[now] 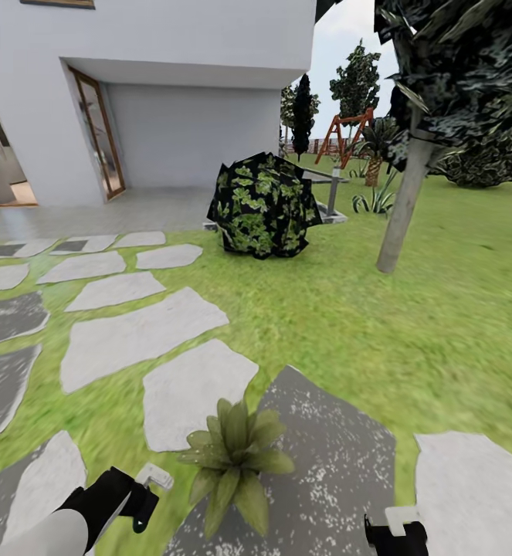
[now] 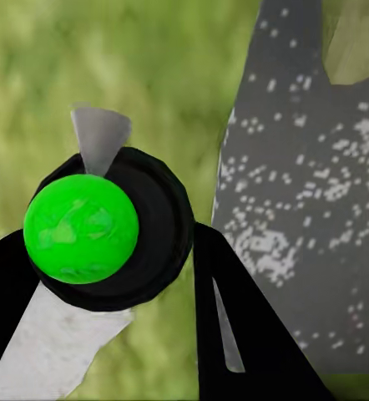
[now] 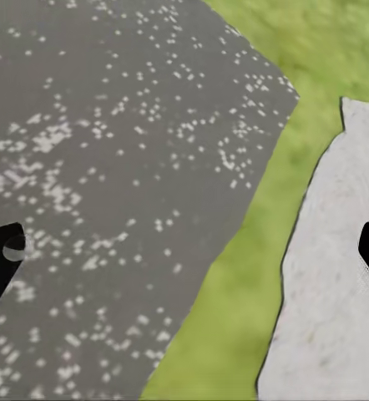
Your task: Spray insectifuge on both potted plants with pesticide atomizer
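One small potted plant point(image 1: 235, 455) sits at 6 o'clock, just ahead of the robot, on the edge of a dark stone point(image 1: 325, 463). The left gripper point(image 2: 122, 276) is at 7 o'clock, squeezed around the atomizer point(image 2: 82, 227), whose bright green round part faces the wrist camera. The right gripper point(image 3: 184, 251) is at 5 o'clock, fingers spread wide apart, holding nothing. One big dark bush point(image 1: 263, 203) stands at 12 o'clock. One tree trunk point(image 1: 401, 208) leans at 2 o'clock.

stepping stones point(image 1: 136, 336): matt rough stone | dark slab point(image 3: 109, 192): white-speckled | lawn point(image 1: 410, 324): grass
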Tool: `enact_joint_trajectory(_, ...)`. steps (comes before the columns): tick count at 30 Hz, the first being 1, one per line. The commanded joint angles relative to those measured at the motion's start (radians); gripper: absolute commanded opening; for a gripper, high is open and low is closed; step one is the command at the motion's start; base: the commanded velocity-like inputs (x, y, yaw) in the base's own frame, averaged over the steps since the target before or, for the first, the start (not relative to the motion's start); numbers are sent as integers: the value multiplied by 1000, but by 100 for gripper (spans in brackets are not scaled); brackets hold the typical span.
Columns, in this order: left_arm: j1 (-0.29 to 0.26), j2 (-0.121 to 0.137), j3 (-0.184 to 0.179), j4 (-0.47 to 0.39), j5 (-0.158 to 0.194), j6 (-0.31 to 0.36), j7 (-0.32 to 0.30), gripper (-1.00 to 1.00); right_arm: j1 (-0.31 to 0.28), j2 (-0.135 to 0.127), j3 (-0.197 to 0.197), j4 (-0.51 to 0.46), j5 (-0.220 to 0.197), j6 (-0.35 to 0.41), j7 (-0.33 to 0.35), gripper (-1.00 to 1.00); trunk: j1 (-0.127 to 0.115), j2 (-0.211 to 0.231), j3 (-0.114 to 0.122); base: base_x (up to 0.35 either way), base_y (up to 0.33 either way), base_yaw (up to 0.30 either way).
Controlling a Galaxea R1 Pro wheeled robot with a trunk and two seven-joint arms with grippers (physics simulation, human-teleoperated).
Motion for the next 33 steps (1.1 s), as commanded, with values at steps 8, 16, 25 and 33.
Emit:
enact_joint_trajectory(8,0,1,-5,-1,-5,5,-5,-100,-1,0,-6,2,11,-4,-5,100,0,0,-1,65,0,89)
enact_joint_trajectory(16,0,0,-6,-1,-5,5,-5,-100,-1,0,-6,2,11,-3,-5,100,0,0,-1,-117,-77,242)
enact_joint_trajectory(25,0,0,-7,6,-8,49,-5,-100,-1,0,-6,3,14,-2,-5,100,0,0,-1,-231,-138,39)
enact_joint_trajectory(33,0,0,-11,3,-13,116,5,-100,-1,0,-6,3,14,-2,-5,100,0,0,-1,-8,-5,0)
